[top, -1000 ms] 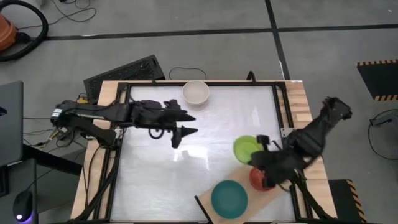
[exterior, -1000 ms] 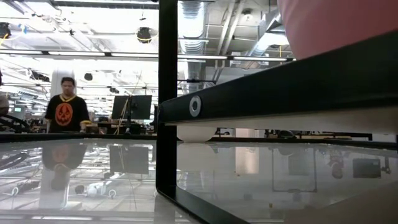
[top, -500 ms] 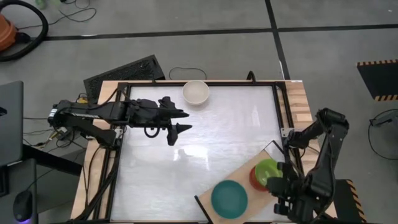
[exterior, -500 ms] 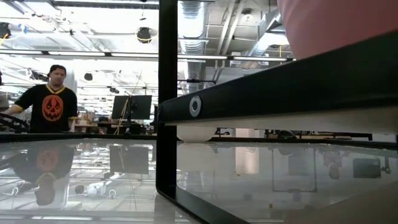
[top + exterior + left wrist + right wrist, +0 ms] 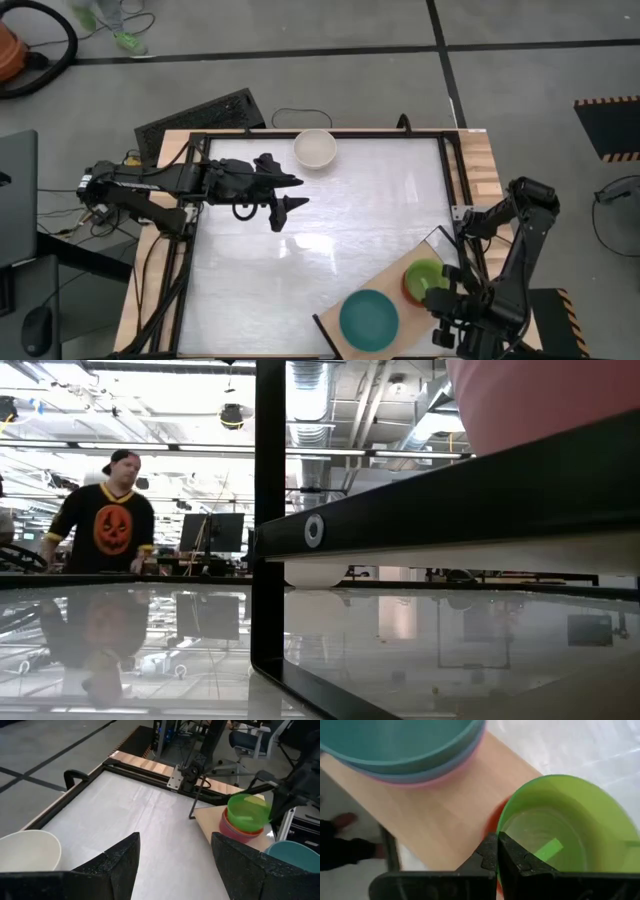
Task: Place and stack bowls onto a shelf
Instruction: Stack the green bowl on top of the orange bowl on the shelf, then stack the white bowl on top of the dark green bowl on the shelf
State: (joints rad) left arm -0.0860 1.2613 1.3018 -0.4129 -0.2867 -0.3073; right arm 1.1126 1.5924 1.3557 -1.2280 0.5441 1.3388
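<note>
The light-wood shelf [image 5: 395, 298] lies slanted at the table's near right corner. On it stand a teal-topped bowl stack [image 5: 368, 318] and a red and pink stack [image 5: 234, 828]. My right gripper [image 5: 441, 293] is shut on a lime green bowl [image 5: 425, 277] that sits tilted right over the red stack; whether it rests in that stack I cannot tell. A cream-white bowl [image 5: 314, 148] stands on its base at the table's far edge. My left gripper [image 5: 285, 195] hovers open above the table's left half, near the white bowl and touching nothing. My right gripper pinches the green bowl's rim [image 5: 501, 827] between its two shut fingers [image 5: 490, 851], on the bowl's near right side. The fingers come slanting down from the table's near right. The bowl is tilted, mouth up, over the red bowl [image 5: 492, 817].
A black frame [image 5: 452, 180] runs round the table's white surface. Beyond the far left corner lies a dark keyboard [image 5: 200, 115]. A person [image 5: 105, 520] stands in the room behind the table. The table's middle [image 5: 330, 240] is bare.
My right gripper has carried the green bowl from above the table's right middle toward the near right corner and down, turning as it went, until the bowl came over the red stack on the shelf. It has stayed shut on the rim.
</note>
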